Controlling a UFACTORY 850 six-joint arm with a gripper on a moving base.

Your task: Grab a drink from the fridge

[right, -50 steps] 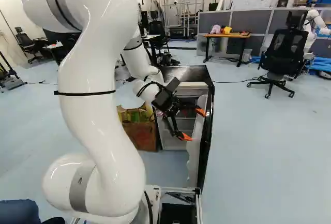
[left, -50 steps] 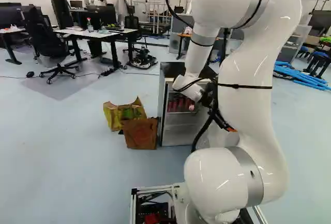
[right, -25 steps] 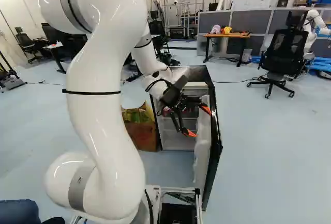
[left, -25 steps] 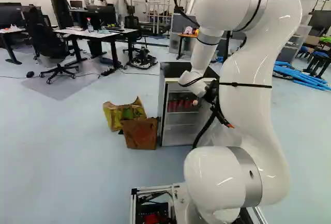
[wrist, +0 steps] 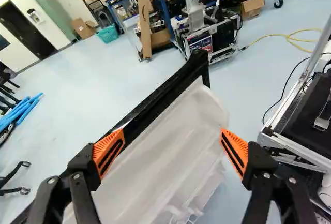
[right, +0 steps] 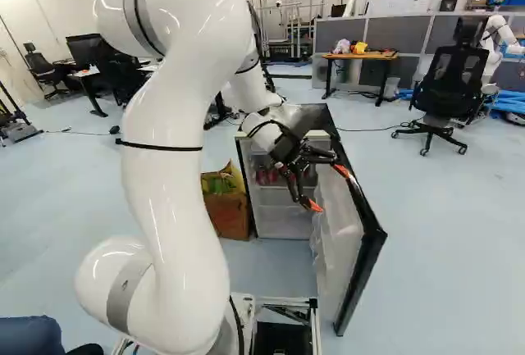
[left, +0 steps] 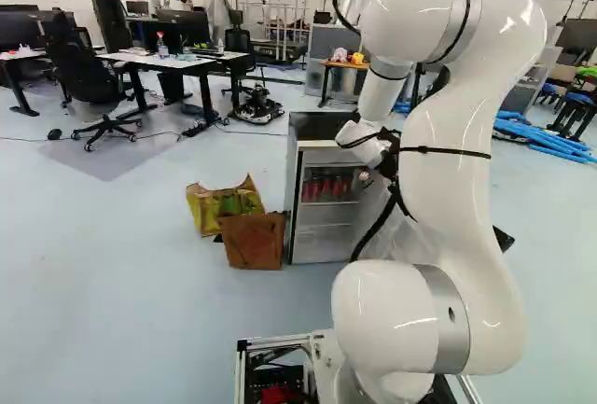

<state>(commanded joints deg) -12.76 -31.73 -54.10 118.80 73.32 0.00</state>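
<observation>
In the right base view my gripper point(right: 328, 188) stands open at the inner side of the fridge door point(right: 371, 248), which is swung wide. The wrist view shows my gripper point(wrist: 171, 151) with its orange pads far apart; the door's white inner lining point(wrist: 170, 151) lies between and beyond them. One finger overlaps the door's black edge, though contact cannot be told. Nothing is gripped. Inside the fridge point(left: 294, 203), red drinks point(left: 326, 188) stand in a row on an upper shelf, left of the wrist in the left base view. The arm partly hides the fridge interior.
A yellow-green bag point(left: 213, 206) and a brown bag point(left: 254, 242) stand beside the fridge. Farther back are a small wooden table point(right: 361, 56) and an office chair point(right: 451, 84). Another robot point(right: 502, 35) is at the far right of the right base view.
The fridge door has swung farther open, towards the right of the right base view. My arm and open gripper have moved the same way. The base has stayed still.
</observation>
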